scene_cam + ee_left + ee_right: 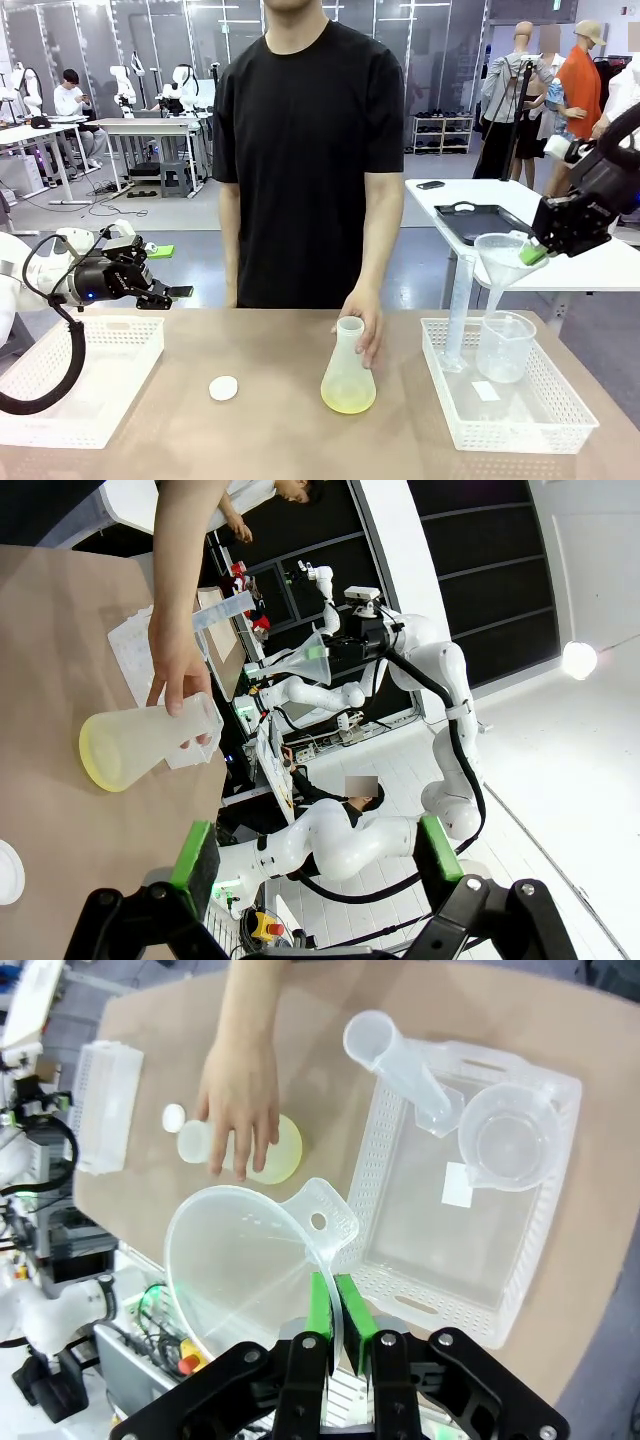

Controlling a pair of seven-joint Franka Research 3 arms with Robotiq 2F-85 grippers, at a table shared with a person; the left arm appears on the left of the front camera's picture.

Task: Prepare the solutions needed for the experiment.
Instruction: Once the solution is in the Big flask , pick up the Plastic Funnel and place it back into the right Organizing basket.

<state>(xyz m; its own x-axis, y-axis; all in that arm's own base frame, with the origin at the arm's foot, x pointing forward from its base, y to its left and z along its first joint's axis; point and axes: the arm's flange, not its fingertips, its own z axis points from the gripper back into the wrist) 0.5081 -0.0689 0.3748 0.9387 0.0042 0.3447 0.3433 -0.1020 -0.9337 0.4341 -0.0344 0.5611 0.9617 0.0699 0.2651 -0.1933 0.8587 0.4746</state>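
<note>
Table point(270, 440): flask point(348, 350) of solutions point(348, 402) between edge trays point(520, 436)

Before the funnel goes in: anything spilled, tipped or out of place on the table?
Nothing stands out. The conical flask stands upright, a person's hand on it, yellow liquid inside; white cap lies beside it.

The flask point(348, 365) is steadied at mid-table by the person's hand point(366, 322), and a shallow layer of yellow liquid point(348, 401) is seen at its bottom. A white cap point(223, 388) is seen lying just to its left. A funnel point(497, 255) is pinched at its rim by the right gripper point(533, 252) over the right tray point(560, 415), where a cylinder point(460, 320) and beaker point(505, 347) are stood. The left gripper point(172, 272) is held spread wide by the left tray point(60, 425).
</note>
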